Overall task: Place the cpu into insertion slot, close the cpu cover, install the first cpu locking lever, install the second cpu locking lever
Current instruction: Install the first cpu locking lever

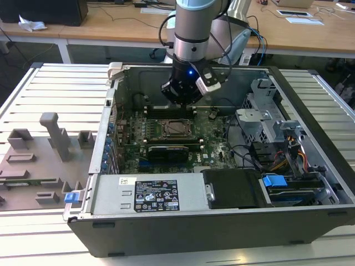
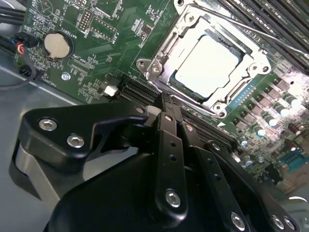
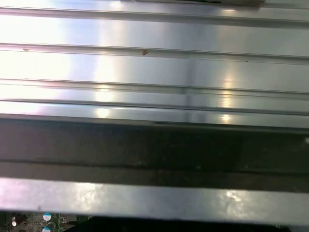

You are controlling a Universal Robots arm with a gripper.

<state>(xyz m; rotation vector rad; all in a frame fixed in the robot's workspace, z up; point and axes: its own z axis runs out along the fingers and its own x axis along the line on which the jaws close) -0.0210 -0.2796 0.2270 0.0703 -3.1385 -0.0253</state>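
Observation:
The cpu (image 2: pixel 207 63), a pale square chip, lies flat in the insertion slot (image 2: pixel 148 67) on the green motherboard. The cpu cover (image 2: pixel 169 47), a silver frame, lies down around the chip. A thin metal lever rod (image 2: pixel 270 36) runs along one side of the socket; whether it is latched I cannot tell. My gripper (image 2: pixel 163 105) hovers just off one corner of the socket, its black fingers drawn together with nothing between them. In the exterior view the gripper (image 1: pixel 180 108) hangs inside the open computer case, just behind the cpu (image 1: pixel 177 128).
A black graphics card (image 1: pixel 166 151) sits just in front of the socket, a power supply (image 1: pixel 158 194) nearer still. Memory slots (image 2: pixel 285 19) and a coin battery (image 2: pixel 57 44) flank the socket. Drive cage and cables (image 1: pixel 272 127) crowd the exterior view's right. A grey fixture tray (image 1: pixel 39 160) lies outside the case.

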